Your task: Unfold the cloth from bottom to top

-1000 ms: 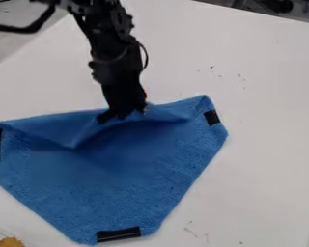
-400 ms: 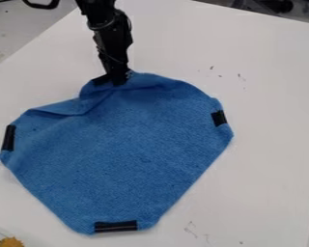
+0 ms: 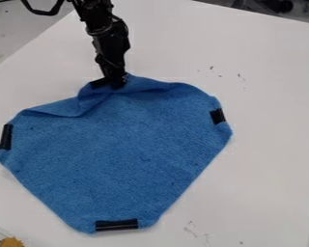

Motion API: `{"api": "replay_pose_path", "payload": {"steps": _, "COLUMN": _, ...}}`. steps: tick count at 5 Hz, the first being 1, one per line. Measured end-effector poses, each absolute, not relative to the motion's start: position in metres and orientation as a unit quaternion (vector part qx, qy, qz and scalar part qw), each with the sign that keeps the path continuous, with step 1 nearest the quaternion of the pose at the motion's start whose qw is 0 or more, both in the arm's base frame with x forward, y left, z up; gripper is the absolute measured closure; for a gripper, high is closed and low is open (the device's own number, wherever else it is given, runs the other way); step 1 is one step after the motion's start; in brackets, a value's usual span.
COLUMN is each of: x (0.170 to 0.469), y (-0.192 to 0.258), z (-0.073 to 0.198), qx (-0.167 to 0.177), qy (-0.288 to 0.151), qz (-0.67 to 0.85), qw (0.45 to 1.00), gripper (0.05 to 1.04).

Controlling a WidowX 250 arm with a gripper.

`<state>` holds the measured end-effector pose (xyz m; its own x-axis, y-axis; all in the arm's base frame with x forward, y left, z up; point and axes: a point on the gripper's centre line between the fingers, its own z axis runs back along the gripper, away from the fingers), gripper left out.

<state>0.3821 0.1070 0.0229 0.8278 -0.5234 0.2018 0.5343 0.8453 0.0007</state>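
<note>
Update from the camera view: compared with the first frame, the gripper (image 3: 116, 83) has gone up toward the table's far edge and dragged the top of the blue cloth (image 3: 125, 149) along. What was a saggy top edge is now a humped one, though since the last frame it's only a tiny nudge.

Pinched shut on the cloth's far end, as far as I can judge from how the fabric bunches there. Arm's above it, coming from the table's far left. Cloth sits on the white table (image 3: 267, 144), nearer the left edge than the right.

Progress? I'd call it mostly done. The near and middle parts lie spread out, but the far end is still rumpled, with a floppy fold on its left. Guessing that corner needs laying down and letting go.

Fabric looks soft and slightly fuzzy, towel-ish. Roughly a diamond with blunted corners, with stiff-looking, smooth black strips at the right corner (image 3: 218, 116), left corner (image 3: 6, 137) and near corner (image 3: 116, 225).
</note>
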Motion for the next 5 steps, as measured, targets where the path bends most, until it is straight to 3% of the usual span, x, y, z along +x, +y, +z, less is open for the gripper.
{"api": "replay_pose_path", "payload": {"steps": 2, "x": 0.407, "y": 0.128, "z": 0.035, "qx": 0.004, "qy": -0.124, "qz": -0.294, "qw": 0.948, "gripper": 0.216}}
{"api": "replay_pose_path", "payload": {"steps": 3, "x": 0.424, "y": 0.138, "z": 0.029, "qx": 0.014, "qy": -0.130, "qz": -0.314, "qw": 0.940, "gripper": 0.065}}
{"api": "replay_pose_path", "payload": {"steps": 4, "x": 0.450, "y": 0.150, "z": 0.031, "qx": 0.042, "qy": -0.147, "qz": -0.337, "qw": 0.929, "gripper": 0.072}}
{"api": "replay_pose_path", "payload": {"steps": 5, "x": 0.459, "y": 0.154, "z": 0.041, "qx": 0.044, "qy": -0.136, "qz": -0.342, "qw": 0.929, "gripper": 0.077}}
